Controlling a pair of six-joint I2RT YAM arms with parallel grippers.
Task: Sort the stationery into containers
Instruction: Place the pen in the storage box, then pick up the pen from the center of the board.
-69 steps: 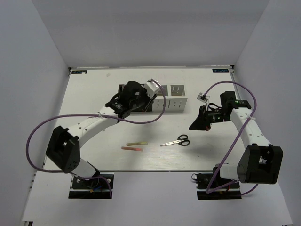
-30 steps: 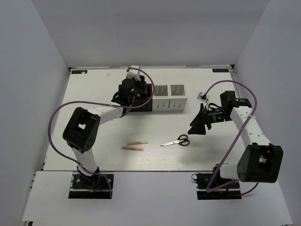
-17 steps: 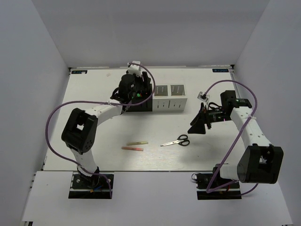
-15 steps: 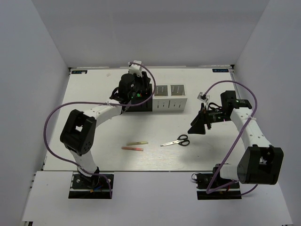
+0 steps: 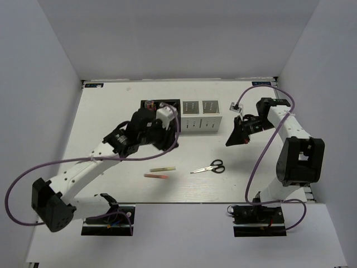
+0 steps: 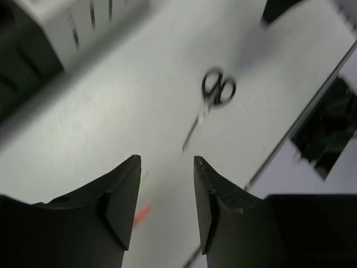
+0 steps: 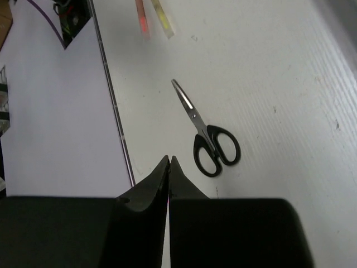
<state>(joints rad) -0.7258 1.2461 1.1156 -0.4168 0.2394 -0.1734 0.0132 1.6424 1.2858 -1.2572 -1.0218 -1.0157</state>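
Right jaws pressed together, empty. Scissors [image 7: 209,142] flat on desk [image 7: 268,67], just ahead, slightly right; handles nearest, blades pointing away. Left jaws spread, empty, farther off; sticks [image 5: 162,169] nearer them.

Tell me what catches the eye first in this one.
Black-handled scissors lie near the table's front middle, a yellow stick and a pink stick just to their left. Behind stands the row of containers; the left gripper hangs open, the right gripper shut, both empty.
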